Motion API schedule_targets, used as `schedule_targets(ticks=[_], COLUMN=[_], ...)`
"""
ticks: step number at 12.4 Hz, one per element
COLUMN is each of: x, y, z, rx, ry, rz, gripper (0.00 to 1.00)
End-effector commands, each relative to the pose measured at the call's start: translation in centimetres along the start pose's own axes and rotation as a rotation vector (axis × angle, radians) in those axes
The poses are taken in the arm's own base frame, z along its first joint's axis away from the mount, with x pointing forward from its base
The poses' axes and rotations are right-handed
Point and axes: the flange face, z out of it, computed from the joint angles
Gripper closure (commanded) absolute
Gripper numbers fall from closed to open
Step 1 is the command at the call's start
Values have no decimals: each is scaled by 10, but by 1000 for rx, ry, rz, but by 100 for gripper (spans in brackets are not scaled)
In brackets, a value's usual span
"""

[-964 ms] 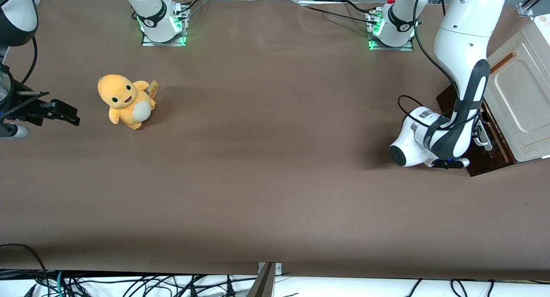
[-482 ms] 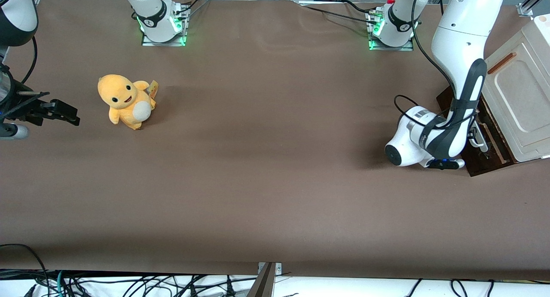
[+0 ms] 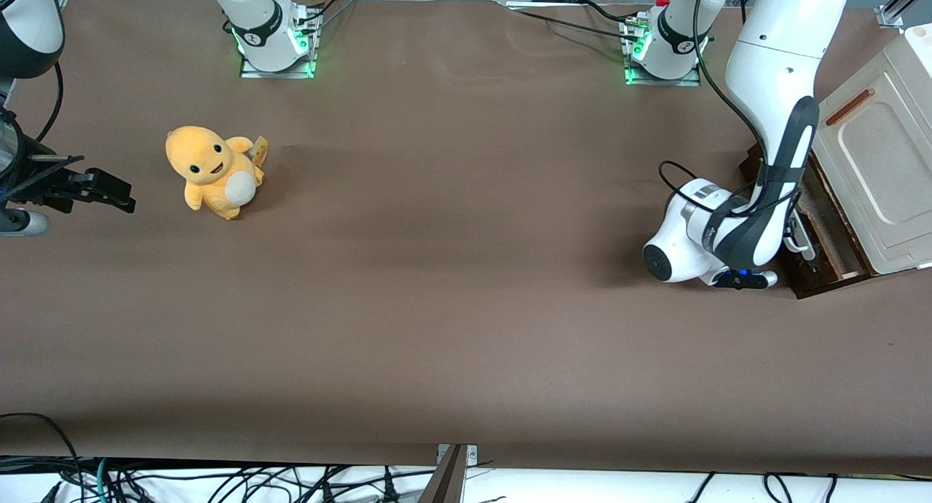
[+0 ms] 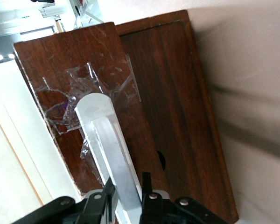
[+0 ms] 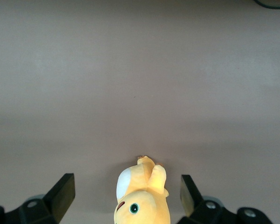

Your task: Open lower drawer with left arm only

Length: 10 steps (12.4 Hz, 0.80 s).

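A: Fingers point(image 4: 111, 193), wrist view: both black tips clamped on the white handle point(image 4: 105, 149) of the lower drawer point(image 4: 91, 107), one each side. Brown front carries patches of clear tape.

B: Front view?

A: Gripper point(image 3: 792, 230) low at the cabinet point(image 3: 877, 153), at the working arm's end of the table point(image 3: 451, 284). Drawer part out; a strip of pale inside shows. Plush toy point(image 3: 212, 171) lies well apart.

B: Status?

A: Grasp done, pull partly done. More travel left, by my reading.

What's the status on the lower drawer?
Claw shut on white bar handle, at the cabinet. Lower drawer partly out, pale wood inside showing. Nothing in its path; plush toy sits toward parked arm's end.
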Motion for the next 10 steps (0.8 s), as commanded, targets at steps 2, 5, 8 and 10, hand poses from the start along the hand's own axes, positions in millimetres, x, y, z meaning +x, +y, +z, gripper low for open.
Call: schedule_targets(ticks=[2,5,8,10], x=[-5,-6,-5,-5], y=[-4,-1,0,-1], z=[-31,-32,-32,-32], rx=[-31,-50,-51,-56], ry=[28,21,26,32], rz=[60,63,54,53], gripper=[98,97,41,0])
